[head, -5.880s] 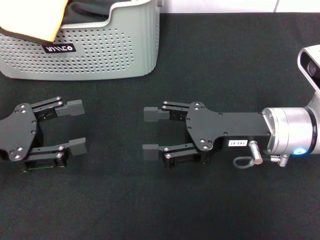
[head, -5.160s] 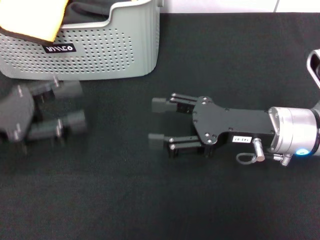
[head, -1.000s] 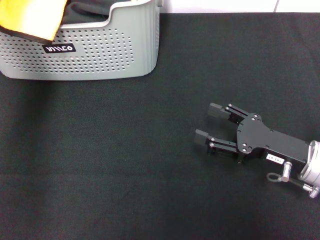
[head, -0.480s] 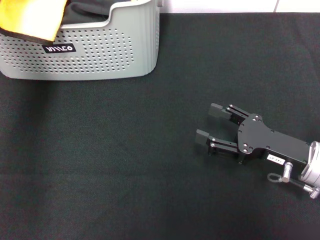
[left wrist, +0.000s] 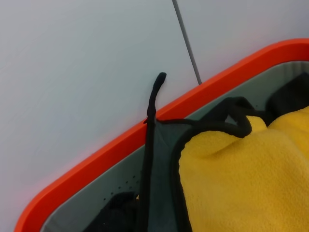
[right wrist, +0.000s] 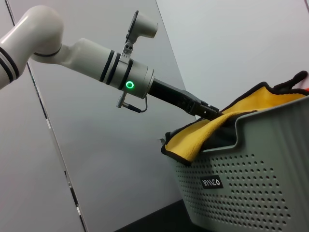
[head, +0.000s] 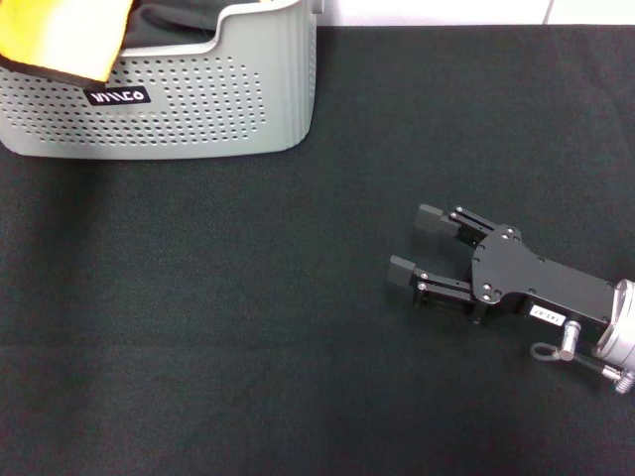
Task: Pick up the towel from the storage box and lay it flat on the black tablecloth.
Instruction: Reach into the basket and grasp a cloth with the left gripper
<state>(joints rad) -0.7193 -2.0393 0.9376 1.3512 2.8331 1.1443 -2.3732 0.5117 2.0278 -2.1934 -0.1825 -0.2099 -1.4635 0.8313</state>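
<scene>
The yellow-orange towel [head: 64, 35] hangs over the front rim of the light grey storage box [head: 198, 99] at the far left. It also shows in the right wrist view [right wrist: 203, 135] and, close up with its black trim, in the left wrist view [left wrist: 241, 179]. My left gripper [right wrist: 210, 113] is out of the head view. In the right wrist view it reaches to the towel at the box's [right wrist: 251, 164] rim. My right gripper [head: 414, 244] is open and empty, low over the black tablecloth [head: 248, 327] at the right.
Dark grey fabric [head: 174, 25] lies inside the box beside the towel, and shows with a black strap in the left wrist view [left wrist: 161, 193]. A pale wall stands behind the box. The tablecloth stretches wide in front of the box.
Since the earliest frames my left gripper has left the head view toward the box, and my right gripper has drawn back to the right. Over the last second my right gripper has stayed still, while my left gripper moves slightly and its jaws are now opening.
</scene>
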